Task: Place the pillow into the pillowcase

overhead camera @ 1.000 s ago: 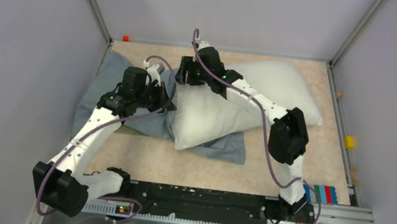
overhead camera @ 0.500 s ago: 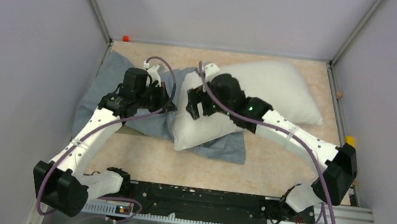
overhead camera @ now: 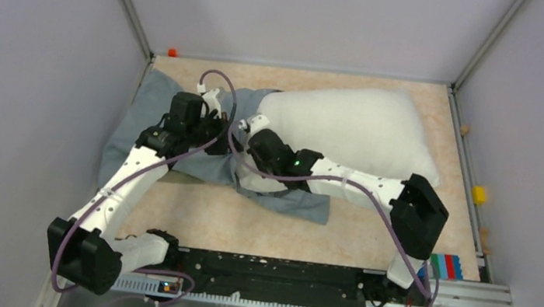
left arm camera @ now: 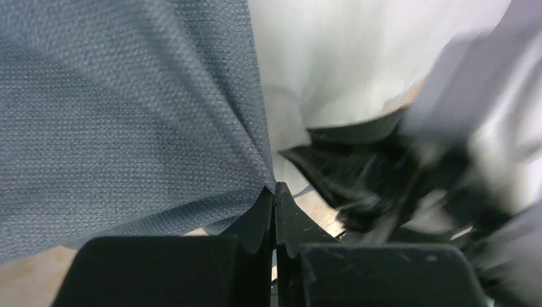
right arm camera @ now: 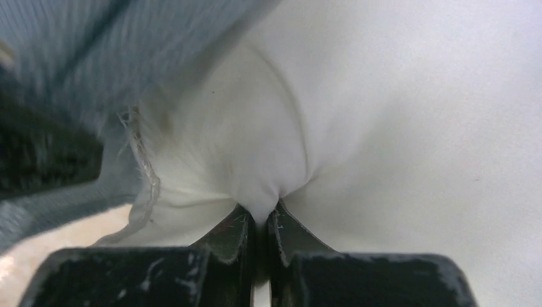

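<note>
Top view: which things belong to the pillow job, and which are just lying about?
In the job: plump white fabric pillow; limp grey-blue cloth pillowcase.
Lying about: small orange block; small yellow block; blue, green and red blocks.

pillowcase (overhead camera: 137, 109) on table (overhead camera: 244, 228) L side, pillow (overhead camera: 351, 124) to its R, pillow's L end atop pillowcase's R part

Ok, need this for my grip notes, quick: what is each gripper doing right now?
Left gripper: closed, pinching the pillowcase.
Right gripper: closed, pinching a fold of the pillow.
</note>
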{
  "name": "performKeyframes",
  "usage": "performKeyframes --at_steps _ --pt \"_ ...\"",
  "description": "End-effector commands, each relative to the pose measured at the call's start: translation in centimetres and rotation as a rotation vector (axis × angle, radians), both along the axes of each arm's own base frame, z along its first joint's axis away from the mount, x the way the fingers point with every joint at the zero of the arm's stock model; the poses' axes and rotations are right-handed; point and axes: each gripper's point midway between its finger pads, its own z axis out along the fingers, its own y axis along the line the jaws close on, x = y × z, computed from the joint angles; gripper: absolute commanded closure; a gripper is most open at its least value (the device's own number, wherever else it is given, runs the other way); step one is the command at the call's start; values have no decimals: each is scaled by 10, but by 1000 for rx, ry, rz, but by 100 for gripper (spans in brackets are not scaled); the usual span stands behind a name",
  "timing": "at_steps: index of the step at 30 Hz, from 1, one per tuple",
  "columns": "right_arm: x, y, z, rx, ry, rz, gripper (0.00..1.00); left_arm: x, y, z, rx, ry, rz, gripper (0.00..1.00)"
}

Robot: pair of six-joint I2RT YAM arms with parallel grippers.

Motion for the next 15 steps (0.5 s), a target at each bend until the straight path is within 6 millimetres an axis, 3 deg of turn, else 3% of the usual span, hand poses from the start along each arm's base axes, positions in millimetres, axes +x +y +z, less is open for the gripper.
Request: performKeyframes --at_steps 1,4,7,11,15 --pt "60 -3 111 318 -66 -137 100 -13 -6 16 -6 -28 -90 100" --pt "81 3 136 451 -10 -147 100 -24 -14 26 -45 -32 -173 100" --pt "90 23 132 530 57 -131 100 -37 -26 46 -122 -52 -253 100" --pt "89 53 83 657 201 -155 100 -48 -46 104 -320 -110 -332 100" --pt "69 72 26 826 358 -186 100 -51 -60 169 -535 -141 -350 100"
